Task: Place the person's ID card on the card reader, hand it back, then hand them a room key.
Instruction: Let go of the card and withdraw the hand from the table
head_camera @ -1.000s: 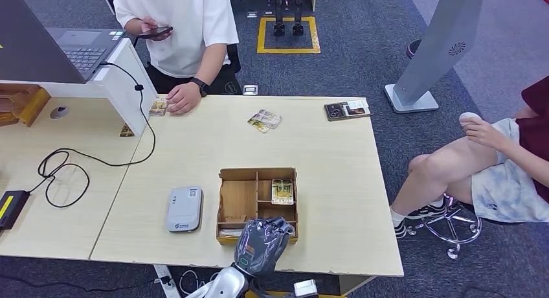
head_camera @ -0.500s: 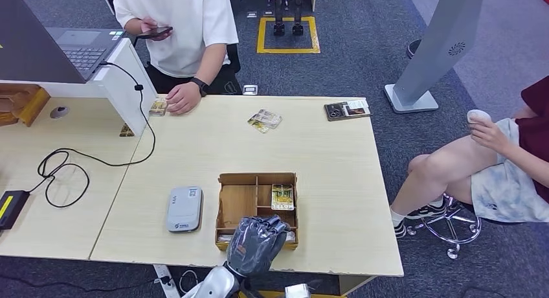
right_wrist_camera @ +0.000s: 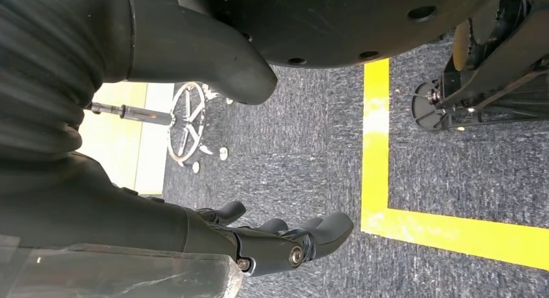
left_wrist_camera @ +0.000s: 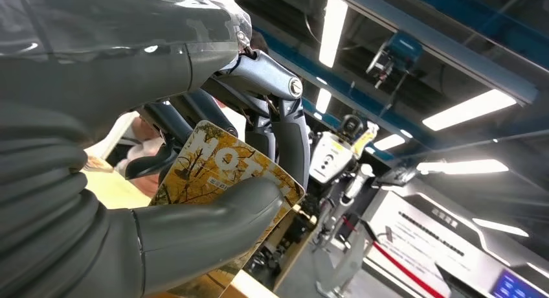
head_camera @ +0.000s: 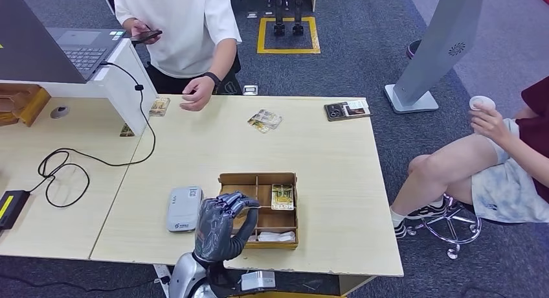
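My left hand [head_camera: 220, 223] is raised over the table's near edge, between the grey card reader [head_camera: 184, 208] and the wooden box [head_camera: 259, 210]. In the left wrist view that hand [left_wrist_camera: 129, 181] pinches a yellow printed room key card [left_wrist_camera: 220, 175] between thumb and fingers. Another yellow card [head_camera: 282, 196] lies in a box compartment. A person in a white shirt sits at the far side, one hand [head_camera: 196, 97] lifted just above the table beside a small card [head_camera: 158, 106]. My right hand [right_wrist_camera: 149, 201] hangs over the carpet, fingers apart, holding nothing.
Loose cards [head_camera: 264, 120] and a dark booklet [head_camera: 347, 109] lie at the far edge. A laptop [head_camera: 78, 48] sits on a white stand at the left, with a cable [head_camera: 65, 168] looping across the table. A seated person [head_camera: 492, 155] is at the right.
My left hand has risen and moved left, from the box's front edge to between the reader and the box. The white-shirted person's hand has lifted off the small card.
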Controlling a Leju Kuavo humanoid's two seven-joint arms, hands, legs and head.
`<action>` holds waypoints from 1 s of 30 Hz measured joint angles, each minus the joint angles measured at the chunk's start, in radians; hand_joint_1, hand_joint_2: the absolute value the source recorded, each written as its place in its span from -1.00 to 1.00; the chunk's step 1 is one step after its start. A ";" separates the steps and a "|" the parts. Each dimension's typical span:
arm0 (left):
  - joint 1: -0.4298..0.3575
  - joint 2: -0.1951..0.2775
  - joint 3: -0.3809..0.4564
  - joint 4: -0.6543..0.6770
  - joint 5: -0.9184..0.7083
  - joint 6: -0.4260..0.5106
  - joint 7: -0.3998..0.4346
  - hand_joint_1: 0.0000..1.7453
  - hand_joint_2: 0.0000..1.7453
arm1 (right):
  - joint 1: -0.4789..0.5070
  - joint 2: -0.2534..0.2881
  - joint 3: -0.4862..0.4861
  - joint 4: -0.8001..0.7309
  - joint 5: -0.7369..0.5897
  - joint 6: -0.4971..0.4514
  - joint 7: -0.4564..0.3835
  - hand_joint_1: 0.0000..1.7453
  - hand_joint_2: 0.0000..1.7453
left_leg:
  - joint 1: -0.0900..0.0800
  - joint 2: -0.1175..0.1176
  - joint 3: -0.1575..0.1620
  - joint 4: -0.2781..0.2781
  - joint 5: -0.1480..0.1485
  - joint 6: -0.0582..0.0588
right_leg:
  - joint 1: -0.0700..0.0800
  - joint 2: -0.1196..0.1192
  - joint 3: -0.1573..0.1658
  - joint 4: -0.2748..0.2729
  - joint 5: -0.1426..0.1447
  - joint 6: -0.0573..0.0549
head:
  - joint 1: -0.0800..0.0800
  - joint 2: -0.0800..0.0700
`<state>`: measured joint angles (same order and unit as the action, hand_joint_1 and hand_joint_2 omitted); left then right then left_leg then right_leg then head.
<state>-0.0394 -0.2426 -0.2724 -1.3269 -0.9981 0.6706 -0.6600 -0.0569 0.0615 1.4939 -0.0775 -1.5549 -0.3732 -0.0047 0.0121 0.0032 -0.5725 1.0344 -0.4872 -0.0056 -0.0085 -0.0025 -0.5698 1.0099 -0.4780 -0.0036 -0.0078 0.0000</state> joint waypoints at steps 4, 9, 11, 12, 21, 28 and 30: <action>0.009 -0.003 0.022 -0.017 0.016 0.000 -0.006 1.00 1.00 | 0.000 0.001 -0.001 0.000 0.000 -0.001 0.000 -1.00 1.00 | 0.000 0.000 0.000 0.000 0.000 0.000 | 0.000 0.000 0.000 0.000 0.000 0.000 | 0.000 0.000; 0.014 -0.004 0.036 -0.029 0.011 0.000 0.000 1.00 1.00 | 0.000 0.001 -0.002 0.000 0.001 -0.001 0.000 -1.00 1.00 | 0.000 0.000 0.000 0.000 0.000 0.000 | 0.000 0.000 0.000 0.000 0.000 0.000 | 0.000 0.000; 0.014 -0.004 0.038 -0.036 -0.007 0.000 0.022 1.00 1.00 | 0.000 0.001 -0.002 0.000 0.002 0.001 0.000 -1.00 1.00 | 0.000 0.000 0.000 0.000 0.000 0.000 | 0.000 0.000 0.000 0.000 0.000 0.000 | 0.000 0.000; 0.013 -0.004 0.039 -0.039 -0.020 0.000 0.035 1.00 1.00 | 0.000 0.001 -0.002 0.000 0.003 0.001 0.000 -1.00 1.00 | 0.000 0.000 0.000 0.000 0.000 0.000 | 0.000 0.000 -0.001 0.000 0.000 0.000 | 0.000 0.000; -0.226 0.002 0.040 0.030 -0.066 0.000 0.339 1.00 1.00 | -0.007 0.001 0.006 0.000 0.024 0.000 0.003 -1.00 1.00 | 0.000 0.000 0.000 0.000 0.002 0.001 | 0.000 -0.001 -0.001 0.000 0.002 0.000 | 0.000 0.000; -0.433 0.028 0.040 0.182 -0.114 0.000 0.501 1.00 1.00 | -0.009 0.001 0.022 0.000 0.037 -0.001 0.002 -1.00 1.00 | 0.000 -0.001 -0.001 0.000 0.004 0.000 | 0.000 -0.001 -0.002 0.000 0.003 -0.001 | 0.000 0.000; -0.471 0.030 0.040 0.223 -0.130 0.000 0.525 1.00 1.00 | -0.011 0.001 0.025 0.000 0.039 -0.001 0.002 -1.00 1.00 | 0.000 -0.001 -0.001 0.000 0.004 0.000 | 0.000 -0.001 -0.002 0.000 0.003 -0.001 | 0.000 0.000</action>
<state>-0.5108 -0.2122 -0.2326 -1.1042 -1.1280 0.6706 -0.1348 -0.0674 0.0625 1.5192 -0.0776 -1.5163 -0.3741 -0.0023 0.0120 0.0025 -0.5734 1.0348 -0.4830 -0.0052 -0.0085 -0.0033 -0.5716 1.0103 -0.4751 -0.0046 -0.0078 0.0000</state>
